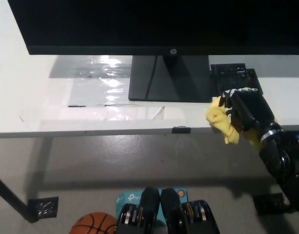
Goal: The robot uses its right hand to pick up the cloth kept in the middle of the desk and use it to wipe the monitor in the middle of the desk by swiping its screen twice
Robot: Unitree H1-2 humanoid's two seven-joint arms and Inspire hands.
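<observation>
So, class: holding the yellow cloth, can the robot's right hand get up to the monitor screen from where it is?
Probably yes: the right hand, shut on the cloth, sits just below the monitor, with nothing between them.

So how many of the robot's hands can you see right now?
1. Only the black right hand shows, at the desk's front edge right of the monitor stand, its fingers closed on the yellow cloth. The left hand is out of view.
</observation>
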